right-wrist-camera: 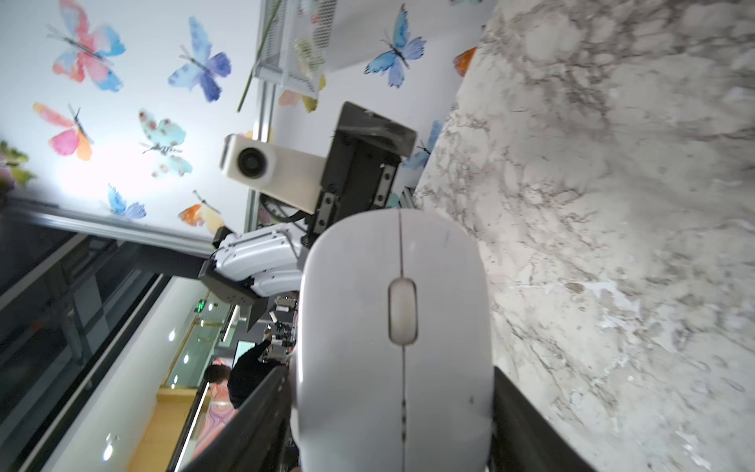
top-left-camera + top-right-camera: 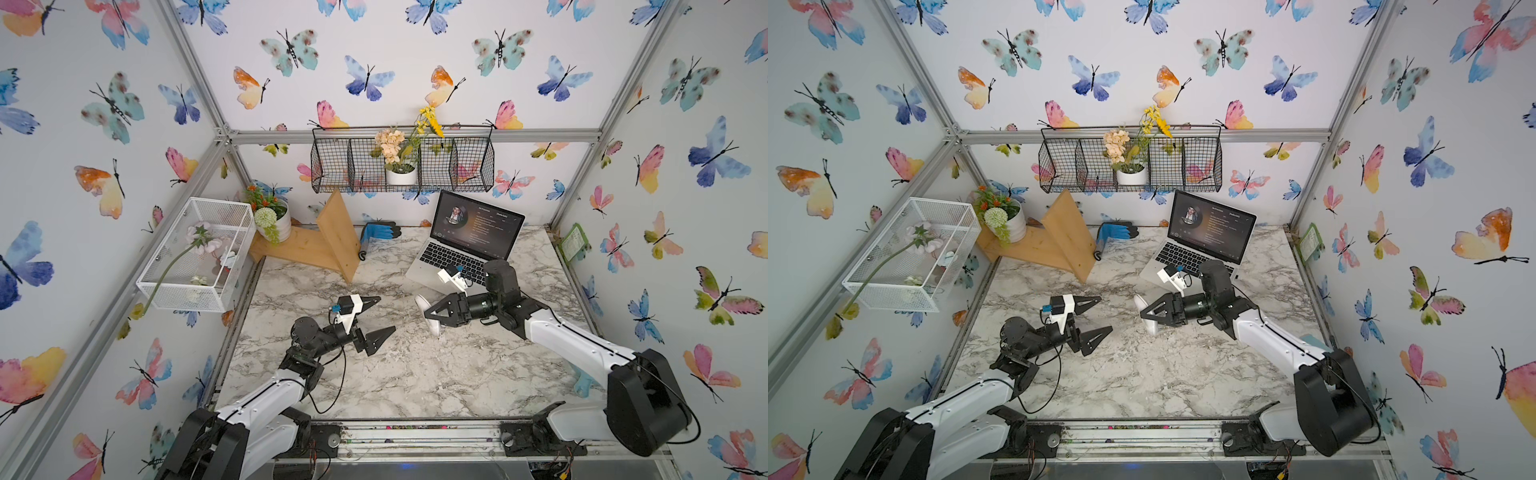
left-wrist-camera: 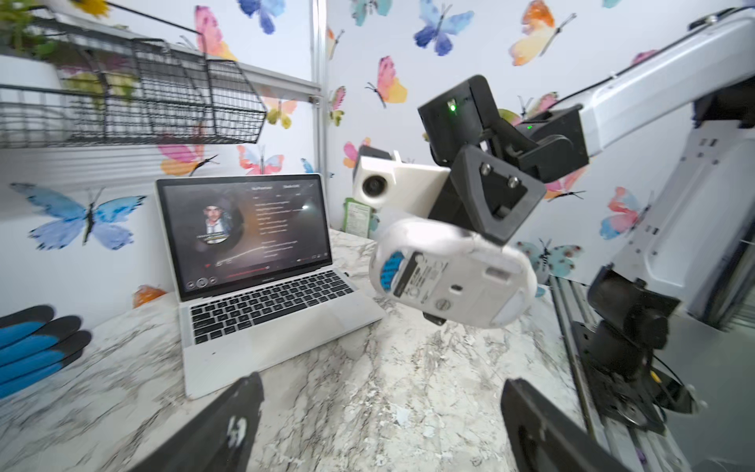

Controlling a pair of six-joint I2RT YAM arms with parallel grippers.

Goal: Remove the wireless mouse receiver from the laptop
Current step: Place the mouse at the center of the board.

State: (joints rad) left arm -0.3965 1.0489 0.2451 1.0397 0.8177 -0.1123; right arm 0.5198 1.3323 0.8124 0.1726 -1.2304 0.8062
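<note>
The silver laptop (image 2: 457, 253) (image 2: 1187, 253) (image 3: 261, 302) stands open at the back right of the marble table, its screen lit. A tiny dark stub (image 3: 345, 274) shows at its right side edge; it is too small to tell whether it is the receiver. My right gripper (image 2: 431, 316) (image 2: 1148, 318) (image 1: 390, 372) is shut on a white mouse (image 2: 422, 303) (image 3: 449, 278) (image 1: 396, 327), held off the table in front of the laptop with its underside facing the left arm. My left gripper (image 2: 386, 313) (image 2: 1106, 313) (image 3: 382, 380) hangs open and empty over mid-table, pointing at the mouse.
A wooden shelf piece (image 2: 328, 241) and a blue-and-black glove (image 2: 378, 230) lie at the back. A flower pot (image 2: 274, 220) and a white mesh box (image 2: 199, 253) stand at the back left. A black wire basket (image 2: 469, 166) hangs above the laptop.
</note>
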